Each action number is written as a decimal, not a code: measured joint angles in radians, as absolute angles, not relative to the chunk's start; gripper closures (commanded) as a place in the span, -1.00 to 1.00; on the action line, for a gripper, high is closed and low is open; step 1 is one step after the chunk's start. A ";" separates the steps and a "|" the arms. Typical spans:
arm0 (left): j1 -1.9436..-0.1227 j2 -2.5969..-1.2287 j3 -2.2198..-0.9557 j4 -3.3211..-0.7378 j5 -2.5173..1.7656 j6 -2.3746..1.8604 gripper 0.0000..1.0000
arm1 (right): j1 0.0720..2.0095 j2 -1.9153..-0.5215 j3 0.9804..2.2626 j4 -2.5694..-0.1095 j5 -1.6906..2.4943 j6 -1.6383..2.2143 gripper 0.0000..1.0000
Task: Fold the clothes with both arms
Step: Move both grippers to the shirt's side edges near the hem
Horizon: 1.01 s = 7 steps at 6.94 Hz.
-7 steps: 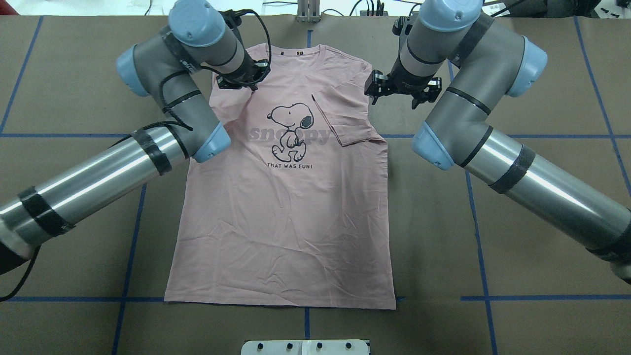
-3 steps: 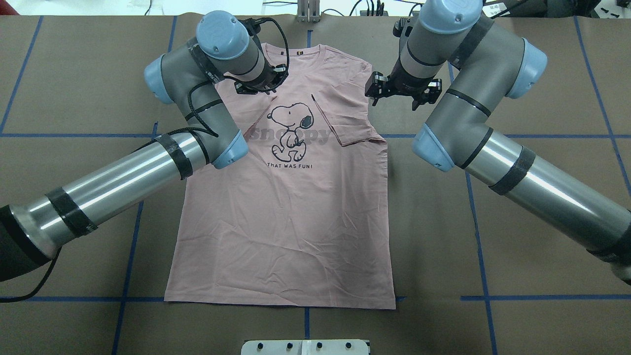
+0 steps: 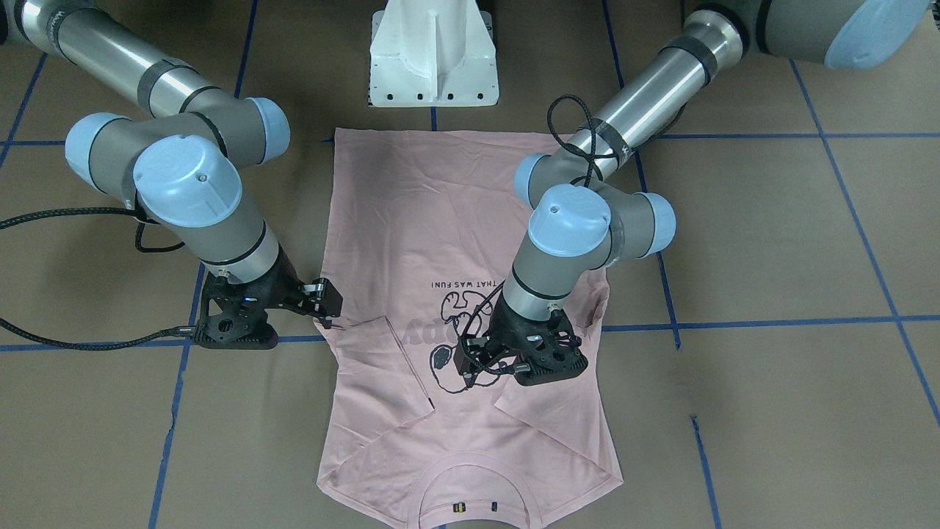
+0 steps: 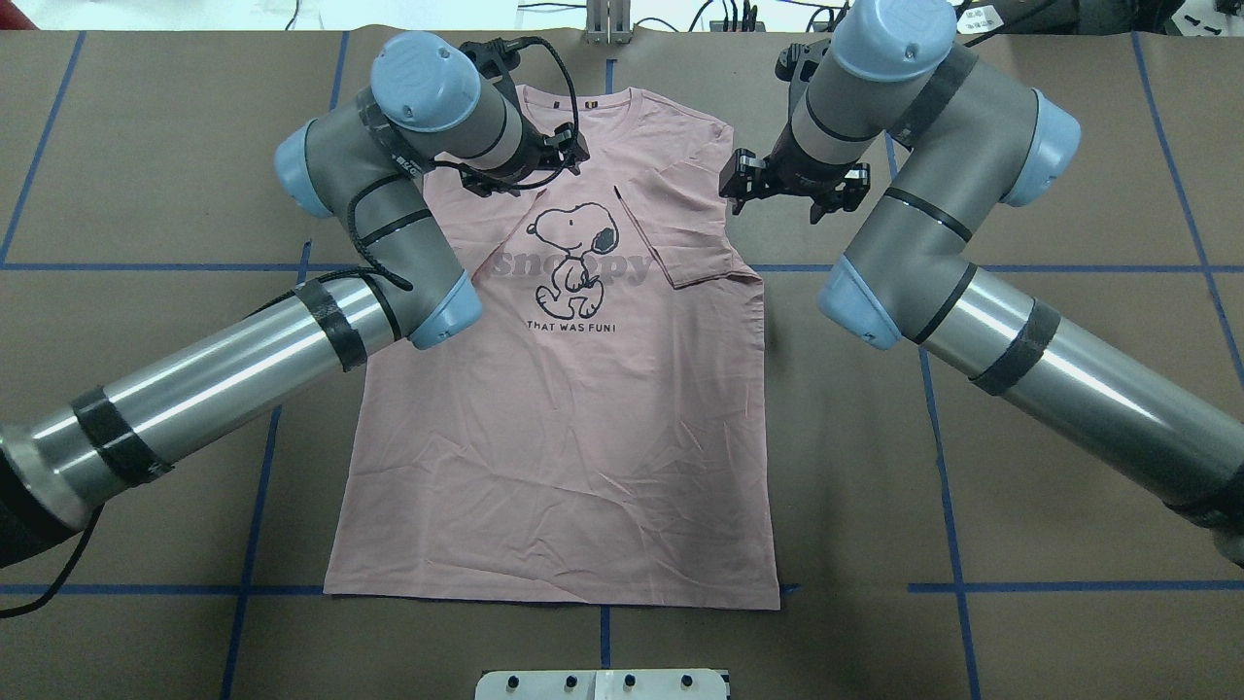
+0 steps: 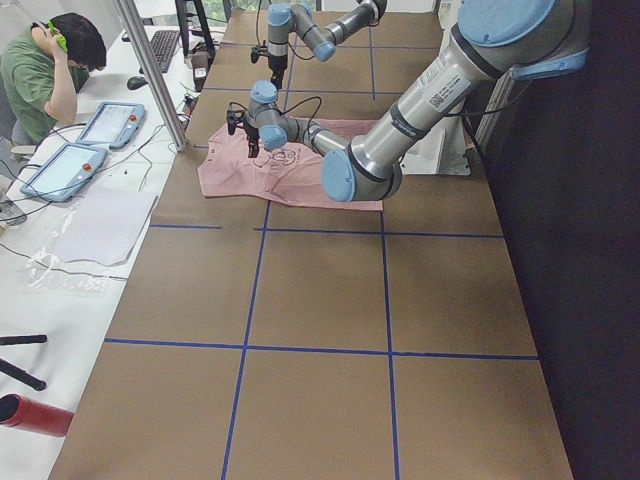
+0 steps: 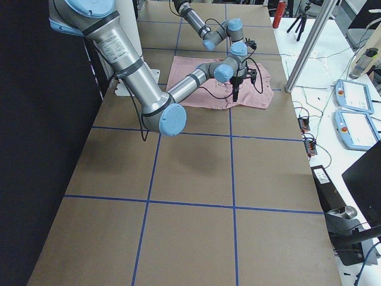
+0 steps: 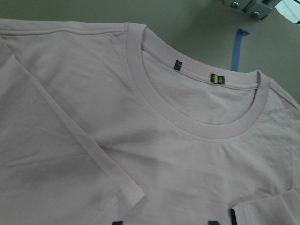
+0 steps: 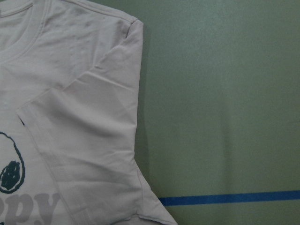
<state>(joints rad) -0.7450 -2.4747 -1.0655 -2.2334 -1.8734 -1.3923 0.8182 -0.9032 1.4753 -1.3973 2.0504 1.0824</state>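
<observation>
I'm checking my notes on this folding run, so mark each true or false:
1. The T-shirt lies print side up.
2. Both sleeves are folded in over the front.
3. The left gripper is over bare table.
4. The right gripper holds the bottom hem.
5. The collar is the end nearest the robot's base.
1. True: the T-shirt shows its dog print.
2. True: the right sleeve and left sleeve both lie on the front.
3. False: the left gripper is over the shirt, beside the print.
4. False: the right gripper is open at the shirt's right shoulder edge, far from the hem.
5. False: the hem is nearest the base and the collar is farthest.
</observation>
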 measured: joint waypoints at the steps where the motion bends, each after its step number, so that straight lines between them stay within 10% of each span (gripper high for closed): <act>1: -0.745 -2.408 -1.174 -2.183 -1.898 -1.389 -1.00 | 0.791 -0.942 1.524 -1.384 2.044 1.115 -1.00; 7: -0.737 -1.855 -1.915 -1.875 -1.927 -1.149 -1.00 | 0.259 -1.369 2.043 -1.377 1.591 1.588 -1.00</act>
<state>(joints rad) -0.7367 -1.8554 -1.9148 -1.8753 -1.9274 -1.1488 0.2589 -1.3690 2.0429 -1.3773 1.5913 1.5878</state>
